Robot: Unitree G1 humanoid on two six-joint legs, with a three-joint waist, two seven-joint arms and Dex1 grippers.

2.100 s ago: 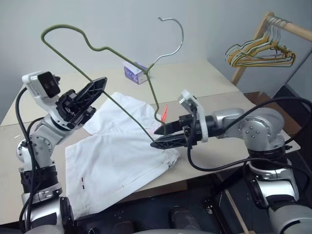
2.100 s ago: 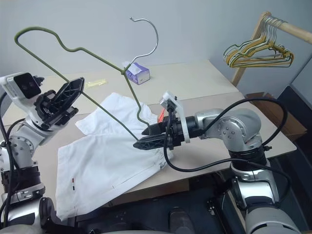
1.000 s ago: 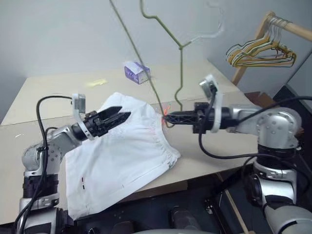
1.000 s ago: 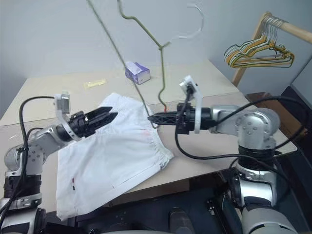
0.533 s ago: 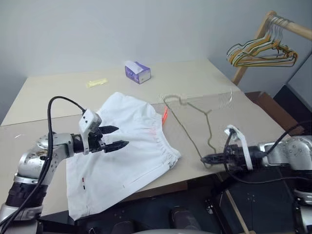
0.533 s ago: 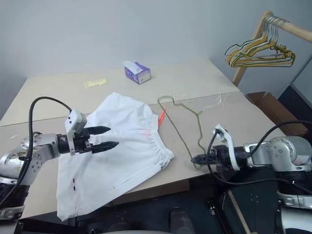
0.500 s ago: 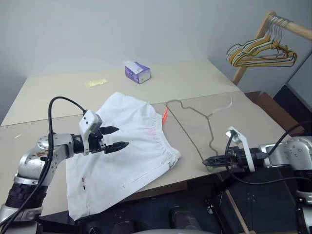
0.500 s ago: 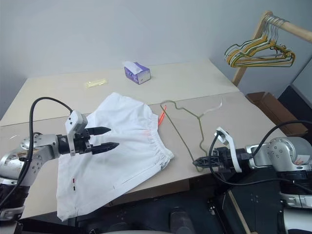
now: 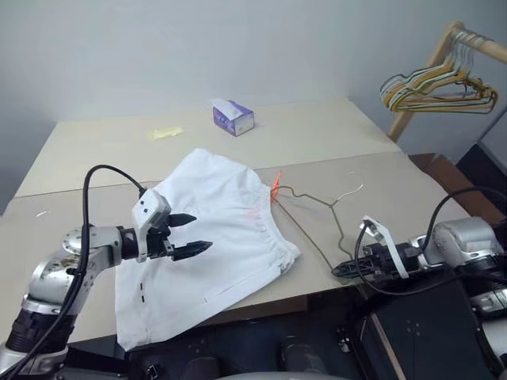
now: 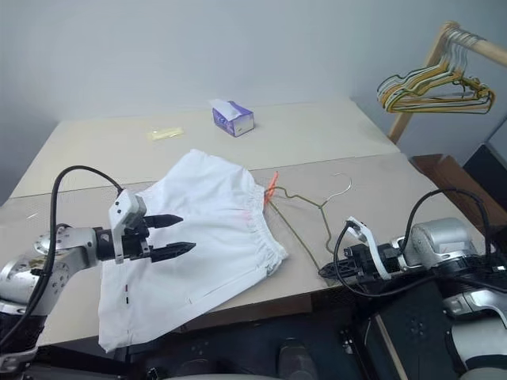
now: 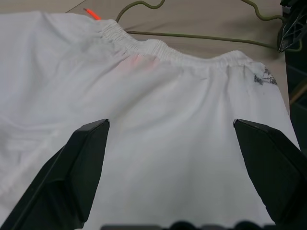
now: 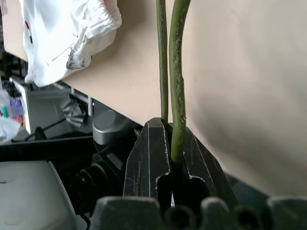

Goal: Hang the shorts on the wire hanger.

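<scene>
Two claws are ready: left claw (image 9: 192, 235) wide open above the shorts (image 9: 214, 237); right claw (image 10: 326, 271) pinches the wire hanger (image 10: 305, 218) beside them. Next, grab the waistband

The shorts (image 9: 214, 229) were matt white cloth with a gathered waistband; the wire hanger (image 9: 317, 222) was thin dull olive wire; the table (image 9: 317, 142) looked smooth, matt beige.

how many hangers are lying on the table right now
1. The wire hanger lies flat on the table beside the shorts, its corner pinched in the right end effector. More hangers hang on a rack off the table.
</scene>
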